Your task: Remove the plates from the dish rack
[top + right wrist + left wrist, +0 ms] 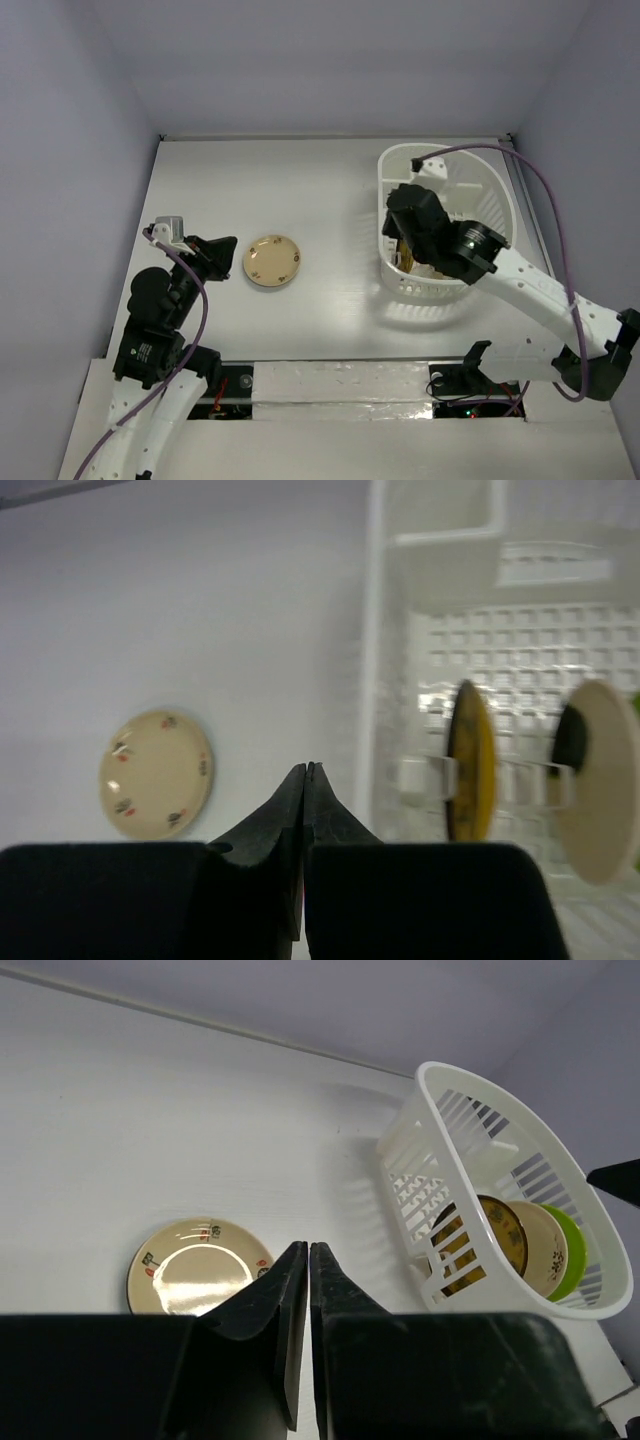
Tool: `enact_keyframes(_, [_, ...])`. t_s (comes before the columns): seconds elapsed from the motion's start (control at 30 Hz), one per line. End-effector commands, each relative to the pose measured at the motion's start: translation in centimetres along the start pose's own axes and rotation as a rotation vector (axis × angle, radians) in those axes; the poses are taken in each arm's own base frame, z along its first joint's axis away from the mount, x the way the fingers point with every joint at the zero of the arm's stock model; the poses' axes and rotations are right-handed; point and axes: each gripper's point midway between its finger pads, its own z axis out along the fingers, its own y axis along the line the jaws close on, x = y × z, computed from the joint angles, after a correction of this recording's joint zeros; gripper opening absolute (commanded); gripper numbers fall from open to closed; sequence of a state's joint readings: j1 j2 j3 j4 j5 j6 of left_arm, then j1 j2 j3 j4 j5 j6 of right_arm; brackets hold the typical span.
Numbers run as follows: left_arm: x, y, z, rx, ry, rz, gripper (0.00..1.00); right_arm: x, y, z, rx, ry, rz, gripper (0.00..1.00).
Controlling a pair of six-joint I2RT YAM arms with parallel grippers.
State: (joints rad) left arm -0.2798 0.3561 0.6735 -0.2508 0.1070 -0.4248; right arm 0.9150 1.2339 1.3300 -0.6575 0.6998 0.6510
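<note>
One cream plate with small specks (272, 260) (197, 1280) (155, 773) lies flat on the table. The white dish rack (497, 182) (505, 1100) (375, 630) stands at the right. Standing on edge inside it are a mustard-brown plate (497, 1245) (470, 775), a tan plate (545, 1250) (598, 780) and a lime green plate (577, 1250). My left gripper (230, 245) (305, 1250) is shut and empty, just left of the cream plate. My right gripper (397, 207) (305, 770) is shut and empty, hovering at the rack's left rim.
The table (300, 180) is white, with walls close on the left, back and right. A purple cable (545, 200) arcs over the rack's right side. The rack has a small inner compartment (445, 515) at its far end.
</note>
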Motion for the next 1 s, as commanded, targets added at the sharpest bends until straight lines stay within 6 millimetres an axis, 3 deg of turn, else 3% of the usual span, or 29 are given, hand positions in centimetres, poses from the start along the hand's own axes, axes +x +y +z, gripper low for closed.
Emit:
enact_keyframes(0.0, [-1.5,-0.7,-0.2,0.026,-0.065,0.000,0.02,2.9,-7.9,-0.5,0.246,0.096,-0.130,0.00])
enact_keyframes(0.07, [-1.6,-0.6,-0.2,0.021,-0.070,-0.002,0.02,3.5,-9.6,-1.0,0.276,0.127,-0.139,0.24])
enact_keyframes(0.17, [-1.7,-0.7,-0.4,0.024,-0.074,-0.003,0.03,4.5,-11.0,-0.7,0.310,0.170,-0.158,0.50])
enact_keyframes(0.23, [-1.8,-0.7,-0.5,0.025,-0.076,-0.003,0.07,5.0,-11.1,-0.1,0.309,0.196,-0.185,0.54])
enact_keyframes(0.43, [-1.9,-0.7,-0.6,0.026,-0.081,-0.005,0.10,7.0,-10.7,2.1,0.316,0.271,-0.269,0.52])
enact_keyframes(0.63, [-1.8,-0.8,-0.6,0.028,-0.078,-0.005,0.11,8.0,-11.1,4.1,0.383,0.312,-0.352,0.40])
enact_keyframes(0.97, [-1.9,-0.9,-0.7,0.035,-0.081,-0.002,0.11,7.0,-12.6,4.5,0.507,0.308,-0.480,0.16])
